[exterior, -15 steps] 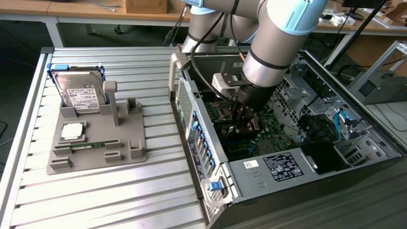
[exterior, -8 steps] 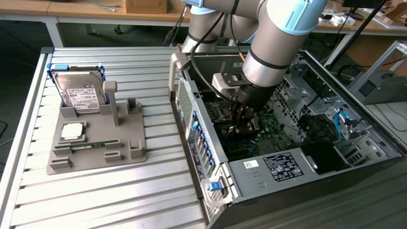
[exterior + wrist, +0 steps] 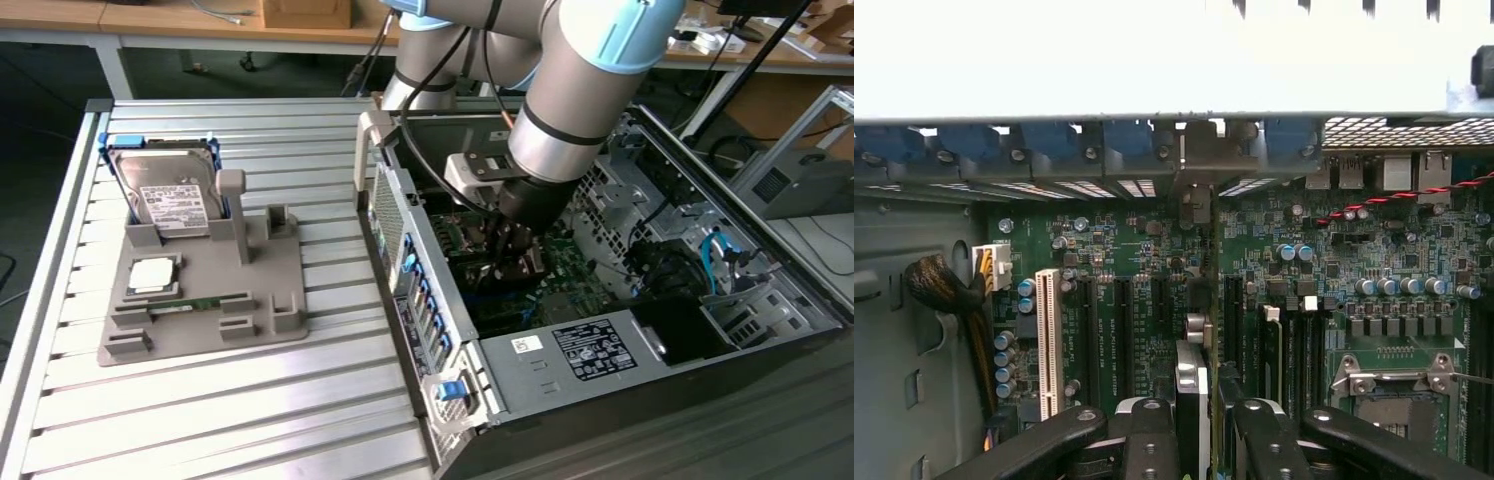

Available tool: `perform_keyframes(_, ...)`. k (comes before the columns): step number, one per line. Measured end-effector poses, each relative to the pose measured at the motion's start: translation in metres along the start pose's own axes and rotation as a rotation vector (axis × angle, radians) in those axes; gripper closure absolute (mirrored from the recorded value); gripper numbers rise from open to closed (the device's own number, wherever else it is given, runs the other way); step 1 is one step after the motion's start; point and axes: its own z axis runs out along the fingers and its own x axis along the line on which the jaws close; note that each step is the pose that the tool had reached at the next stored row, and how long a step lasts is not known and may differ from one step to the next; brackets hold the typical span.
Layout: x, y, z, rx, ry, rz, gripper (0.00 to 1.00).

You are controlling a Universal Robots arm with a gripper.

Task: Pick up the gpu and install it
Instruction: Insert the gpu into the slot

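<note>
The gripper (image 3: 514, 262) is down inside the open computer case (image 3: 747, 300), its jaws drawn narrow around the gpu (image 3: 1192, 400), which it holds edge-on between its fingers (image 3: 1149, 440). In the wrist view the card hangs straight below the gripper, its long axis running away from the camera toward the rear wall of the case, in line with the black expansion slots (image 3: 1122, 330) on the green motherboard (image 3: 1334, 250). The card looks to sit over the gap between 2 slots, well to the right of the white slot (image 3: 1048, 340), but whether its lower edge touches a slot cannot be told. On the grey tray (image 3: 200, 300) at the exterior view's left stand a hard drive (image 3: 171, 195) with a white label, its print too small to read, and a memory stick (image 3: 200, 302). A white sticker (image 3: 598, 347) on the case is also unreadable.
</note>
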Motion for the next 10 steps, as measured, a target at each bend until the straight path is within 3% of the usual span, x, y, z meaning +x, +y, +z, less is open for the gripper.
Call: perform_keyframes(10, -0.0001, 0.0000, 0.0024, -0.0001, 0.0006, 0.000, 0.73)
